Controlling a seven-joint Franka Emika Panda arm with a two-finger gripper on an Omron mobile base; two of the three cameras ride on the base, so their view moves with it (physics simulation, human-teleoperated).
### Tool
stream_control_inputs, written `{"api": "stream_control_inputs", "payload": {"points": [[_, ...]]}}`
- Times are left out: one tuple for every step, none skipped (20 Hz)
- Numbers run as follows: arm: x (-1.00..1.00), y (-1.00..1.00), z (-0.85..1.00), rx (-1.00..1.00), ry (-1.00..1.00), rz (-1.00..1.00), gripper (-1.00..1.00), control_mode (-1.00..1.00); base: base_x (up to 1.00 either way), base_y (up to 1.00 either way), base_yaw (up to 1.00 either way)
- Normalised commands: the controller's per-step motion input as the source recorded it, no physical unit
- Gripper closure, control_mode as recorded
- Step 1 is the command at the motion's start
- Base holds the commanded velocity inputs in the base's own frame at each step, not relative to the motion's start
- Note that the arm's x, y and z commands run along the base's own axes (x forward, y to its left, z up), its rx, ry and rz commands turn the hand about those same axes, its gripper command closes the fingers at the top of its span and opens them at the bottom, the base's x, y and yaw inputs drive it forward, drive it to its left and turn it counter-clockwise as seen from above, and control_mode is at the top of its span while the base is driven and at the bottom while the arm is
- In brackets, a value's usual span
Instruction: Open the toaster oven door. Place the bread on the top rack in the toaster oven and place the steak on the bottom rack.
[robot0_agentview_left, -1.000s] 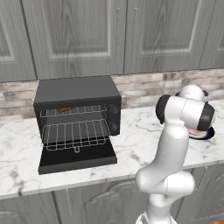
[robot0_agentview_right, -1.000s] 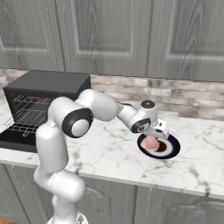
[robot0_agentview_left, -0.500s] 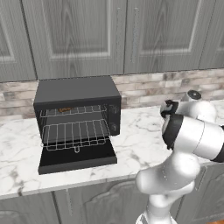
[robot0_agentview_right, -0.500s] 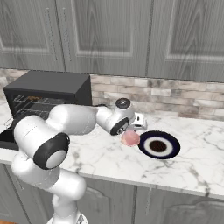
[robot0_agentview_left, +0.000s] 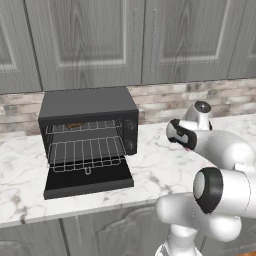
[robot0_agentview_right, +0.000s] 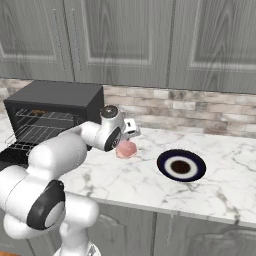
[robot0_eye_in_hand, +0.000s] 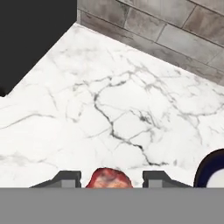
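Note:
The toaster oven (robot0_agentview_left: 89, 107) stands at the left of the counter. Its door (robot0_agentview_left: 90, 182) is folded down flat. Inside are the top rack (robot0_agentview_left: 85, 128) and, below it, the bottom rack (robot0_agentview_left: 89, 152) with its front loop. A small brown piece, apparently the bread (robot0_agentview_left: 74, 125), lies at the back left of the top rack. My gripper (robot0_agentview_right: 126, 143) (robot0_eye_in_hand: 111, 177) is shut on the pinkish-red steak (robot0_agentview_right: 126, 149) (robot0_eye_in_hand: 109, 179). It holds the steak above the counter, between the oven and the plate, to the right of the oven.
A dark blue plate (robot0_agentview_right: 181, 165) (robot0_eye_in_hand: 214, 168) with nothing on it sits on the marble counter (robot0_agentview_right: 150, 180) to the right of the gripper. A brick backsplash (robot0_agentview_right: 200, 112) runs behind, with grey cabinets above. The oven's side wall (robot0_eye_in_hand: 30, 39) is near the hand.
The arm has swung left from the plate toward the oven, carrying the steak. The plate is left bare.

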Motion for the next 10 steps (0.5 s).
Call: {"api": "stream_control_inputs", "payload": {"points": [[-0.19,1.0,0.09,-0.13,0.0,0.35,1.0,-1.0,0.0,0.0,0.0],[-0.2,1.0,0.06,-0.15,0.0,0.35,1.0,-1.0,0.0,0.0,0.0],[-0.17,1.0,0.08,-0.15,0.0,0.35,1.0,-1.0,0.0,0.0,0.0],[-0.18,1.0,0.04,-0.17,0.0,0.36,1.0,-1.0,0.0,0.0,0.0],[-0.14,1.0,0.05,-0.16,0.0,0.37,1.0,-1.0,0.0,0.0,0.0],[-0.17,1.0,0.1,-0.18,0.02,0.38,1.0,-1.0,0.0,0.0,0.0],[-0.1,1.0,0.09,-0.18,0.04,0.38,1.0,-1.0,0.0,0.0,0.0],[-0.06,1.0,0.08,-0.2,0.07,0.38,1.0,-1.0,0.0,0.0,0.0],[0.0,1.0,0.06,-0.2,0.09,0.37,1.0,-1.0,0.0,0.0,0.0],[0.0,1.0,0.01,-0.21,0.08,0.37,1.0,-1.0,0.0,0.0,0.0]]}}
